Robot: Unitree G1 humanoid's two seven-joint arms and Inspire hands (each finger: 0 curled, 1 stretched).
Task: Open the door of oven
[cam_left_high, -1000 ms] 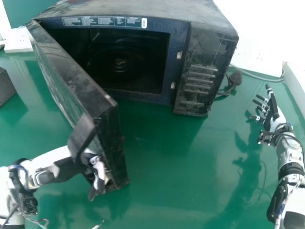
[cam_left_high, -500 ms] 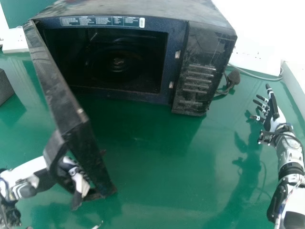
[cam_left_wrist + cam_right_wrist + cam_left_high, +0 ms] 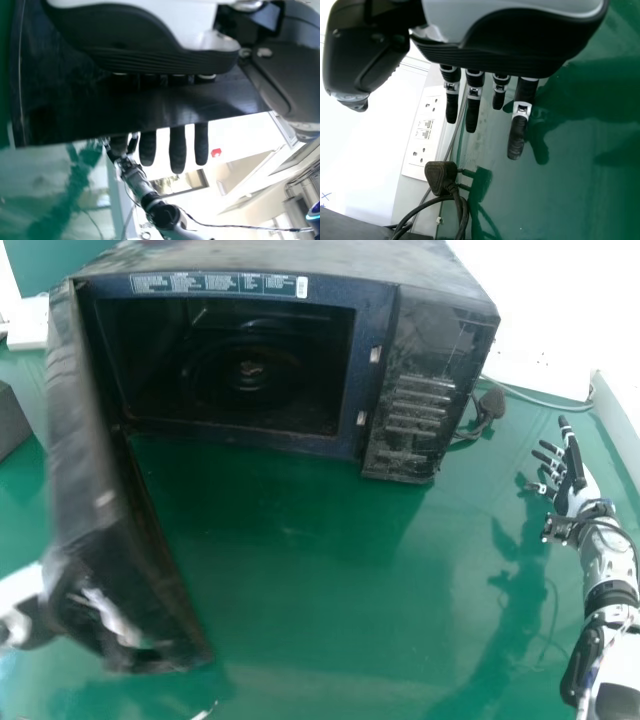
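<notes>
Oven (image 3: 415, 390) at eleven o'clock, door (image 3: 95, 480) standing wide at eight, left hand (image 3: 177, 150) straight-fingered behind its handle (image 3: 150, 107), right hand (image 3: 577, 490) open-fingered at three; opening is judged near-complete, left-hand withdrawal next required.

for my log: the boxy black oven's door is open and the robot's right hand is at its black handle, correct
The hand is wrong: the head view shows the left hand at the handle. The oven door is indeed open.
</notes>
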